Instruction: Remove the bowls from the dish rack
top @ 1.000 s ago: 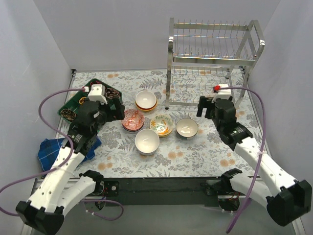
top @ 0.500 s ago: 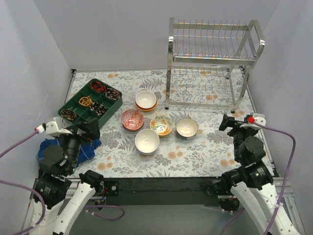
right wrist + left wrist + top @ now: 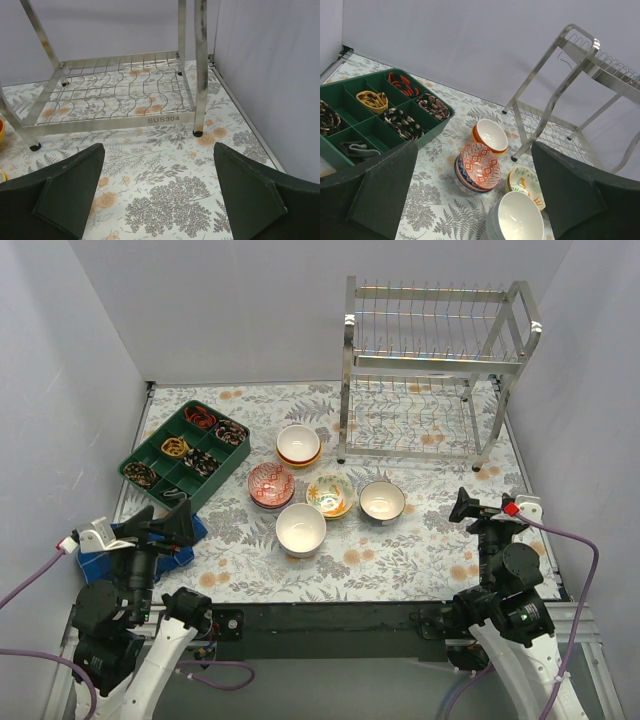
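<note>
The chrome dish rack [image 3: 430,370] stands at the back right with both shelves bare; it also shows in the left wrist view [image 3: 560,75] and the right wrist view [image 3: 115,97]. The bowls sit on the floral table left of it: an orange stack [image 3: 299,445] [image 3: 490,136], a red-patterned stack [image 3: 271,484] [image 3: 480,166], a yellow floral one [image 3: 330,495] [image 3: 525,182], a white one [image 3: 301,530] [image 3: 517,220] and a grey one [image 3: 382,502]. My left gripper [image 3: 163,523] [image 3: 474,150] is open and empty at the near left. My right gripper [image 3: 495,508] [image 3: 159,147] is open and empty at the near right, in front of the rack.
A green compartment tray [image 3: 185,453] [image 3: 370,115] with small items stands at the far left. A blue cloth [image 3: 100,545] lies under the left arm. Grey walls close in the sides and back.
Both arms have drawn back from over the table toward the near edge, the left away from the tray, the right away from the rack. The bowls have not moved.
</note>
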`<act>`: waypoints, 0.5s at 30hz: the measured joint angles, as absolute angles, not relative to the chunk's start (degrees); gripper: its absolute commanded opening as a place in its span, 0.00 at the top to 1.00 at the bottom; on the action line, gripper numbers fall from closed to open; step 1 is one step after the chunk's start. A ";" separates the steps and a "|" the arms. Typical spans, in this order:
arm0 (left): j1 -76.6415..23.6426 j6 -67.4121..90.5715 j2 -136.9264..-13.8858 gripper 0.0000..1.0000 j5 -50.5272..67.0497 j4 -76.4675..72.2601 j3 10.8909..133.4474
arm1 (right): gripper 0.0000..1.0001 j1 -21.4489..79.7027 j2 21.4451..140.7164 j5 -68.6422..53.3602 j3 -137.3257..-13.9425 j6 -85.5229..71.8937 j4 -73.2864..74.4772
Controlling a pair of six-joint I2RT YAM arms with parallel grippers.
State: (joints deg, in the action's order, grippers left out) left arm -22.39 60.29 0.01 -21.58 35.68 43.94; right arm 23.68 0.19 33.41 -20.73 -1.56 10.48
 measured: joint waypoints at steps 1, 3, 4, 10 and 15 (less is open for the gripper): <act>-22.39 60.16 0.01 0.02 -21.58 35.57 43.70 | 0.01 23.68 0.21 33.17 -20.34 -1.43 10.61; -22.39 59.88 0.01 0.02 -21.56 35.48 43.53 | 0.01 23.68 0.21 32.80 -19.92 -1.28 10.63; -22.39 59.79 0.01 0.02 -21.52 35.38 43.53 | 0.01 23.68 0.21 32.80 -19.90 -1.26 10.63; -22.39 59.18 0.01 0.02 -20.95 34.06 42.30 | 0.01 23.68 0.21 32.73 -19.86 -1.23 10.57; -22.39 59.16 0.01 0.02 -20.97 33.82 41.08 | 0.01 23.68 0.21 32.75 -19.77 -1.06 10.57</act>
State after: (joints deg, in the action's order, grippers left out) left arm -22.39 59.16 0.01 -20.97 33.82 41.08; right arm 23.68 0.21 32.75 -19.77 -1.06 10.57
